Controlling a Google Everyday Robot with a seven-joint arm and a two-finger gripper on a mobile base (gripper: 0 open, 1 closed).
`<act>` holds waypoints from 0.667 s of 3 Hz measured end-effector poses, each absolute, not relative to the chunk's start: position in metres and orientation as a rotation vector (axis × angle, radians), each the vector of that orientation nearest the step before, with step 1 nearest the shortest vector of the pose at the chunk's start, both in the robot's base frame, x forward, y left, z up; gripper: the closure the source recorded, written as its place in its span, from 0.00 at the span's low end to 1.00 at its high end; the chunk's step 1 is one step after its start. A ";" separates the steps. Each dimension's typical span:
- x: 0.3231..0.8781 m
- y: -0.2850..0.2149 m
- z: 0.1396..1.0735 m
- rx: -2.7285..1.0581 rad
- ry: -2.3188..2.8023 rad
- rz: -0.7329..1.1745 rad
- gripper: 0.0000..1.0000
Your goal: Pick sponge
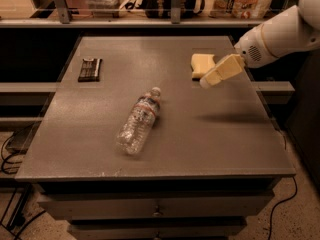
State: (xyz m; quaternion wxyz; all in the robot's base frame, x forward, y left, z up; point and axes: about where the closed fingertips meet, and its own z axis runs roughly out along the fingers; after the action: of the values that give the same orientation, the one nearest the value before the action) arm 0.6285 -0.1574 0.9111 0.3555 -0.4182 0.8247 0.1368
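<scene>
The gripper (209,79) hangs over the far right part of the table (100,149), pointing down and toward the bottle (139,122). It comes off a white arm (272,36) that enters from the right. Whether the gripper is spread or pressed together cannot be told.

The sponge (201,64) lies flat on the table just beside the gripper, on its far side, toward the back edge. The gripper's pale yellow padding covers the sponge's right edge in this view, and contact between the two cannot be judged. The gripper's shadow (225,118) falls on the table on its near side, apart from it.

The bottle is clear and lies on its side well away from the gripper, toward the table's middle, cap end nearer the gripper. Its label has a dark and reddish band, but the writing is unreadable. A dark bar (90,68) lies farthest from the gripper, past the bottle; its pale print is also illegible.
</scene>
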 end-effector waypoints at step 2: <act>0.690 -0.142 0.880 -0.939 2.128 0.418 0.00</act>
State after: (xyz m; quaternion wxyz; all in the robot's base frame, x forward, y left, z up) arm 0.6898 -0.1424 0.8797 0.3797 -0.3675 0.8330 0.1638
